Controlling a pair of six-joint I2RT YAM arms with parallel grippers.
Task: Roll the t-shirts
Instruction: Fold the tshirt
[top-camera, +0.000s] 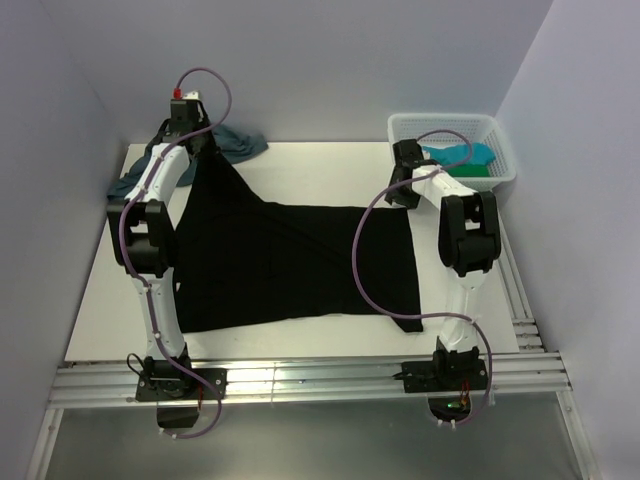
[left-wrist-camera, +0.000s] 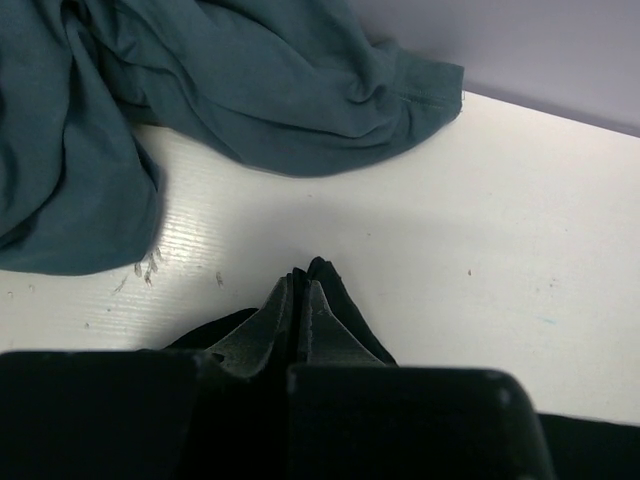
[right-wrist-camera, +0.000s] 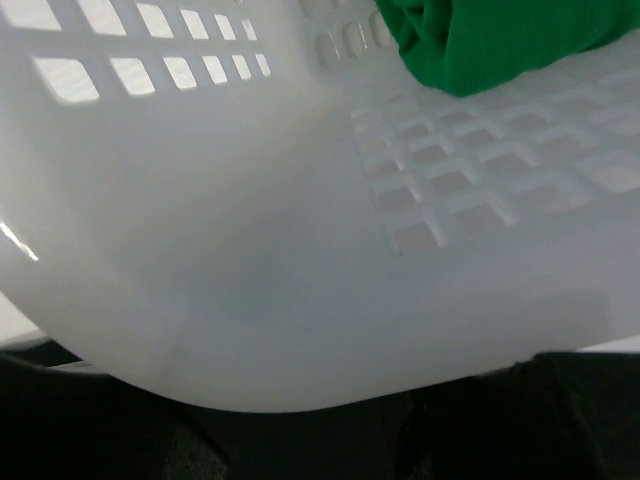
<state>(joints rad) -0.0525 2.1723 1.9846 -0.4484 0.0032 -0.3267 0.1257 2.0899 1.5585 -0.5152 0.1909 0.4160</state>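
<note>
Black shirt pinned at one corner, ready to be laid out for rolling.

The left fingers are pressed together on a corner of the black shirt, holding it drawn out toward 11 o'clock. I'd guess this is to pull the cloth taut and flat before any roll begins. The shirt lies across the middle of the tabletop, mostly smooth, with a diagonal crease and its 5 o'clock corner lying short of the near edge. A blue shirt sits crumpled at 11 o'clock, likely waiting its turn. The right fingers hover by the basket at 1 o'clock. They are partly spread. Inside the basket are a green shirt and a turquoise shirt.
</note>
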